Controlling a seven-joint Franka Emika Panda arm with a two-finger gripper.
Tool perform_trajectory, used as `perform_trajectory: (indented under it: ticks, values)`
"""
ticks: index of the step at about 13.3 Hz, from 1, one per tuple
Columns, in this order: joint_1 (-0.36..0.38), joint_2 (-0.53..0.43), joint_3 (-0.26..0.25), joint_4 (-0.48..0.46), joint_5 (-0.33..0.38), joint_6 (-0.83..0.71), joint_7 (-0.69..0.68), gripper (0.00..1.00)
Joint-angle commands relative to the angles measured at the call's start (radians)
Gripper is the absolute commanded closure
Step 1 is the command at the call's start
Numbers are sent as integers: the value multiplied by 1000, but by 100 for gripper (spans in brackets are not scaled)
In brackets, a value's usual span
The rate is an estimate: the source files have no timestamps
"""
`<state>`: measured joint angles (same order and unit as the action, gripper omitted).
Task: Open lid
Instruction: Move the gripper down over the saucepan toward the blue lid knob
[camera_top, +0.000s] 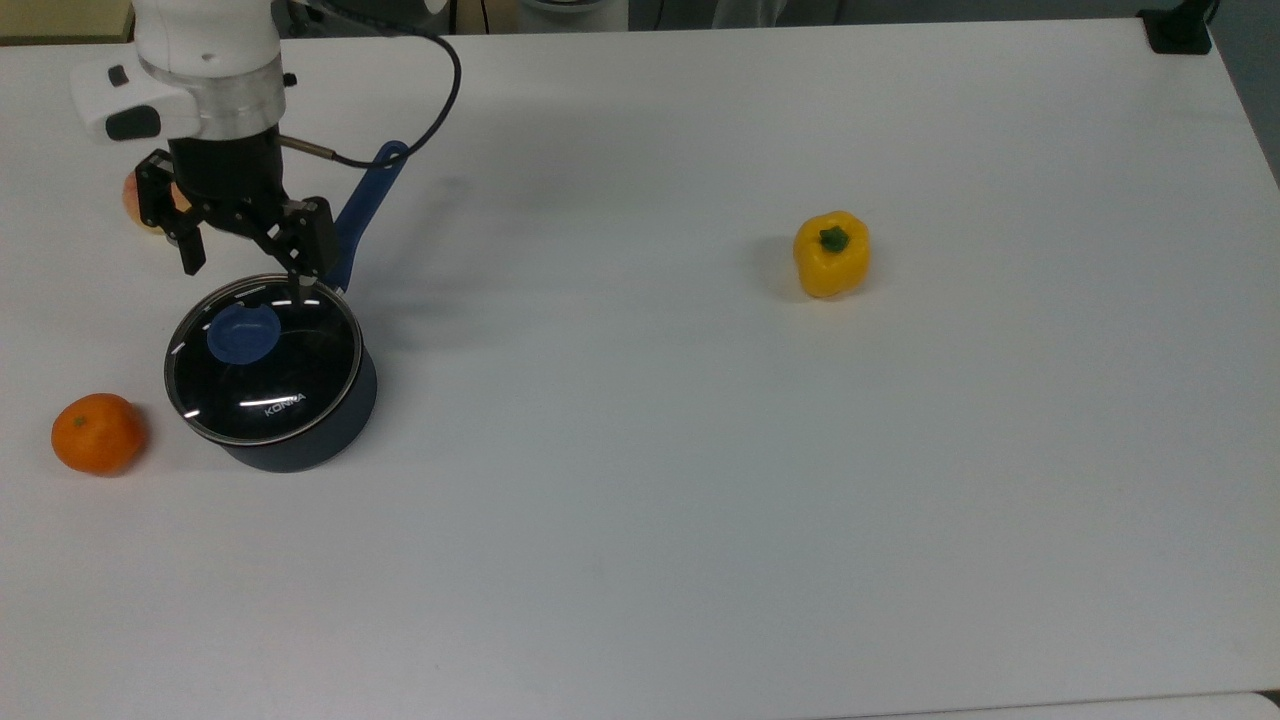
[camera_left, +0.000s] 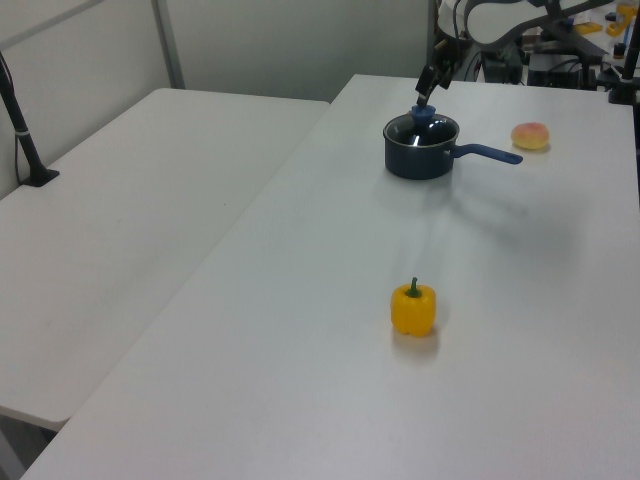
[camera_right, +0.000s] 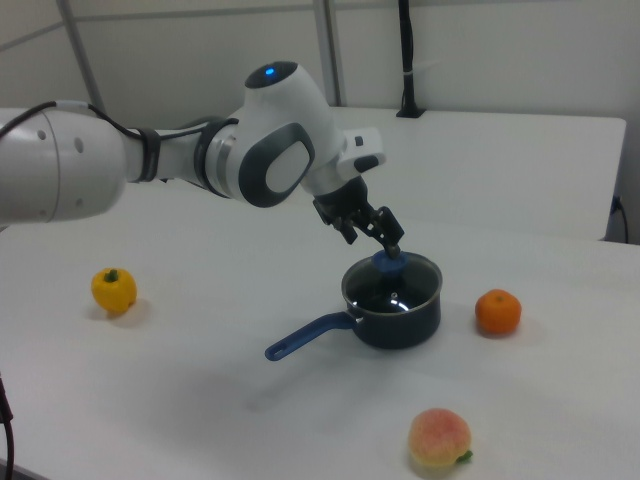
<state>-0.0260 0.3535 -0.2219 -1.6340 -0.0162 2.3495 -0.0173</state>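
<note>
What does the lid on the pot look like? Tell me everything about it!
The lid is round and see-through like glass, with a thin shiny metal rim, a round blue knob on top and small white lettering near one edge. It sits flat and closed on the dark saucepan, whose blue handle sticks out sideways. The end effector hangs open just above it, close to the knob; nothing grips the lid yet.

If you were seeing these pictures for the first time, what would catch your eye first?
The white robot arm, reaching over a dark saucepan with its open claw poised just above the lid and its blue knob. Next, the yellow pepper, alone toward the top view's right on the white table.
</note>
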Motion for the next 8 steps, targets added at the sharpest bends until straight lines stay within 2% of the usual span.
perform_trajectory:
  ticks: [1, 8]
  values:
    - [-11, 39, -2, 8, -22, 73, -9, 0]
    - [-19, 90, -1, 9, -54, 142, -3, 0]
